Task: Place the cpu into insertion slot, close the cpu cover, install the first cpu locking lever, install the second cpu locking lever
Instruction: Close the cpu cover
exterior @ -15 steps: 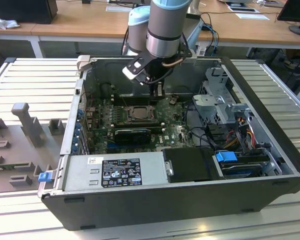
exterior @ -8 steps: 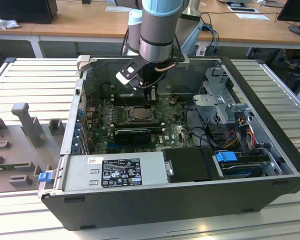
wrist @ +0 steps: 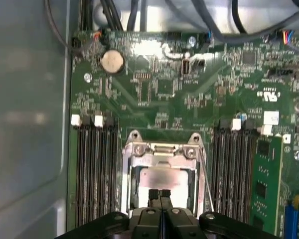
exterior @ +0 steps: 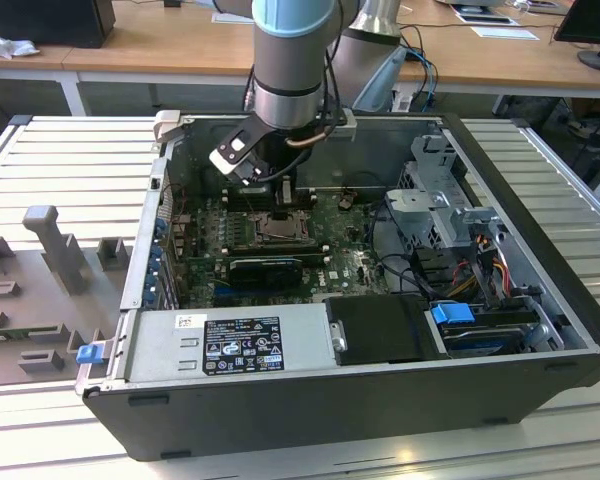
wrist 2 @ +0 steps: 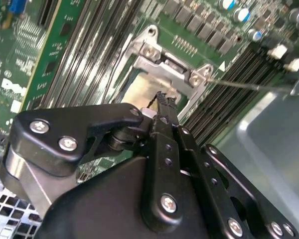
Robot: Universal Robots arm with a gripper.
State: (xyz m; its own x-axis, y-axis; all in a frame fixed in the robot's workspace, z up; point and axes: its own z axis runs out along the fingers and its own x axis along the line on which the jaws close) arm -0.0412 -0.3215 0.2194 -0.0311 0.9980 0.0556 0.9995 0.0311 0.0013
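My gripper (exterior: 280, 205) hangs inside the open computer case, right over the insertion slot (exterior: 277, 229). In both wrist views its black fingertips (wrist: 159, 194) are pressed together with nothing between them, so the gripper (wrist 2: 164, 99) is shut. The cpu (wrist: 162, 178) lies in the slot, its pale face (wrist 2: 138, 92) showing through the cut-out of the cpu cover (wrist: 159, 160). That silvery cover (wrist 2: 165, 67) lies down over the socket. A thin locking lever (wrist: 205, 172) runs along one side of the socket; its rod (wrist 2: 249, 85) reaches out across the memory slots.
Long black memory slots (wrist: 93, 169) flank the socket on both sides (wrist: 234, 169). The grey case wall (wrist: 30, 114) stands close by. Cables (exterior: 405, 260), a drive cage (exterior: 445, 200) and the power supply (exterior: 235, 342) crowd the case around the green motherboard (exterior: 330, 255).
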